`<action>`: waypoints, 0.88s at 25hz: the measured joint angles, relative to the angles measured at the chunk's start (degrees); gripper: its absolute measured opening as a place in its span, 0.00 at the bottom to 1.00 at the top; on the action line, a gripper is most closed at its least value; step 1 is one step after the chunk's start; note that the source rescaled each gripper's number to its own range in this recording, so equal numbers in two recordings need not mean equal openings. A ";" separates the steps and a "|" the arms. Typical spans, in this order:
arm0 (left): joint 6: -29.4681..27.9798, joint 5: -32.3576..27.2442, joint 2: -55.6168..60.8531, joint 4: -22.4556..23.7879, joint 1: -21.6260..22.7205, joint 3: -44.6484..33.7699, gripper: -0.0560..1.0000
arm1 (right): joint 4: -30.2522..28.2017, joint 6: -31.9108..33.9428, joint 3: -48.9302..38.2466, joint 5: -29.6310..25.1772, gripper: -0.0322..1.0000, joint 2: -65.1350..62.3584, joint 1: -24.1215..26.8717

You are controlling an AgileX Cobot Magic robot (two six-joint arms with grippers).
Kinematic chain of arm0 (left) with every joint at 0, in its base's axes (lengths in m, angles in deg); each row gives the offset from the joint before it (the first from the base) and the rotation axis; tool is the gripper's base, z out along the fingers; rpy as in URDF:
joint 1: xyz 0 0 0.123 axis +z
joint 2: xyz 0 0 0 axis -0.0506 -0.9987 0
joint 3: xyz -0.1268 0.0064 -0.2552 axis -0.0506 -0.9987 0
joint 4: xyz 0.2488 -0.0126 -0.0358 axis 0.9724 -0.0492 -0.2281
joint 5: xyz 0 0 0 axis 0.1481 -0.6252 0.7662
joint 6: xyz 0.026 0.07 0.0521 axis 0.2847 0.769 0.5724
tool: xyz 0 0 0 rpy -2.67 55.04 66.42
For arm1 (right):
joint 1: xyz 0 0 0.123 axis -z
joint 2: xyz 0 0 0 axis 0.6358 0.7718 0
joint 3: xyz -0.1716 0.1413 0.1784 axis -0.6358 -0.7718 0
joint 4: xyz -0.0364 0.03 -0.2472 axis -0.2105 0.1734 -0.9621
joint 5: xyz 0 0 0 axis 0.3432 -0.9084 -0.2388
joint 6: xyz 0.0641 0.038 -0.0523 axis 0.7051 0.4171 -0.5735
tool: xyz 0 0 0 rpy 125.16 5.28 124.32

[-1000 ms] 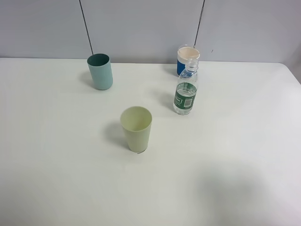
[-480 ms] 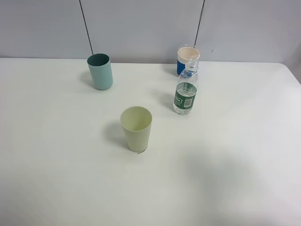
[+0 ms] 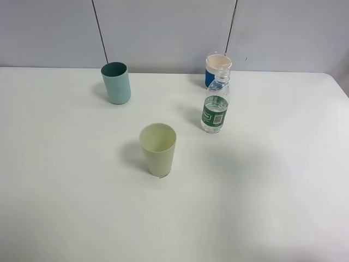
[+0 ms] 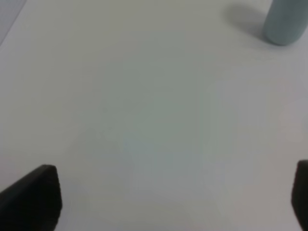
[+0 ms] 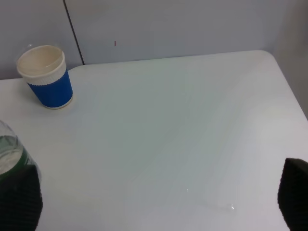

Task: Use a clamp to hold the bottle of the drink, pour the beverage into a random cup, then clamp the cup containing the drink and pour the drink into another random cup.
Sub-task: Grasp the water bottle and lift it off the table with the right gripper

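The bottle point(image 3: 215, 106), clear with a green label, stands upright at the table's right middle, and clear beverage shows in it. The pale yellow-green cup point(image 3: 158, 149) stands at the centre. The teal cup point(image 3: 116, 83) stands at the back left. Neither gripper shows in the exterior high view. In the left wrist view my left gripper point(image 4: 168, 197) is open over bare table, with the teal cup point(image 4: 284, 21) far ahead. In the right wrist view my right gripper point(image 5: 156, 199) is wide open, and the bottle point(image 5: 9, 151) stands beside one of its fingertips point(image 5: 19, 199).
A blue cup with a cream rim point(image 3: 217, 70) stands right behind the bottle near the back wall, and it also shows as the blue cup point(image 5: 45, 77) in the right wrist view. The white table point(image 3: 283, 164) ends at a rounded far right corner.
The cups and the bottle stand where they were. A faint shadow on the table's front right has shifted.
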 joint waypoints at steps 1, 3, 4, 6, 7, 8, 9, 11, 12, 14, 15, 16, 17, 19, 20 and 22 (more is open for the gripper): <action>0.00 0.00 0.00 0.00 0.00 0.00 0.90 | 0.07 0.00 0.00 1.37 1.00 1.74 -0.10; 0.00 0.00 0.00 0.00 0.00 0.00 0.90 | -0.05 -0.05 0.00 3.46 1.00 5.19 -1.02; 0.00 0.00 0.00 0.00 0.00 0.00 0.90 | -0.29 -0.05 0.00 4.58 1.00 6.65 -1.72; 0.00 0.00 0.00 0.00 0.00 0.00 0.90 | -1.23 -0.20 0.00 6.99 1.00 10.39 -3.98; 0.00 0.00 0.00 0.00 0.00 0.00 0.90 | -2.00 -0.25 0.00 8.32 1.00 11.99 -5.23; 0.00 0.00 0.00 0.00 0.00 0.00 0.90 | -2.39 -0.25 0.00 9.60 1.00 13.95 -6.22; 0.00 0.00 0.00 0.00 0.00 0.00 0.90 | -2.74 -0.25 0.00 10.57 1.00 15.99 -7.33; 0.00 0.00 0.00 0.00 0.00 0.00 0.90 | -3.27 -0.25 0.00 12.78 1.00 19.84 -9.09; 0.00 0.00 0.00 0.00 0.00 0.00 0.90 | -3.40 -0.25 0.00 13.63 1.00 21.93 -9.98; 0.00 0.00 0.00 0.00 0.00 0.00 0.90 | -3.50 -0.29 0.00 15.25 1.00 25.98 -11.75; 0.00 0.00 0.00 0.00 0.00 0.00 0.90 | -3.50 -0.29 0.00 16.04 1.00 27.59 -12.48; 0.00 0.00 0.00 0.00 0.00 0.00 0.90 | -3.51 -0.29 0.00 16.78 1.00 29.43 -13.32; 0.00 0.00 0.00 0.00 0.00 0.00 0.90 | -3.57 -0.29 0.00 17.79 1.00 31.21 -14.10; 0.00 0.00 0.00 0.00 0.00 0.00 0.90 | -3.69 -0.29 0.00 20.07 1.00 34.32 -15.26; 0.00 0.00 0.00 0.00 0.00 0.00 0.90 | -3.83 -0.29 0.00 21.04 1.00 35.96 -15.73; 0.00 0.00 0.00 0.00 0.00 0.00 0.90 | -4.73 -0.29 0.00 23.69 1.00 38.84 -16.49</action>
